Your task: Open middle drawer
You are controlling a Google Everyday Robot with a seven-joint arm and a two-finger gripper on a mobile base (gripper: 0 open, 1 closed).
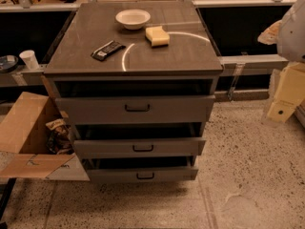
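A grey cabinet (135, 71) with three stacked drawers stands in the middle of the view. The middle drawer (105, 148) is the second one down, with a small black handle (143, 148) at its centre. It stands a little way out, with a dark gap above its front. The top drawer (95, 109) and bottom drawer (109, 175) also stand a little out. My gripper (282, 104) is at the right edge, cream-coloured below the white arm (293, 27). It is well to the right of the cabinet and touches nothing.
On the cabinet top lie a white bowl (133, 18), a yellow sponge (157, 36) and a dark snack bar (107, 50). An open cardboard box (26, 132) with packets sits on the floor to the cabinet's left. A white cup (29, 59) stands on the left shelf.
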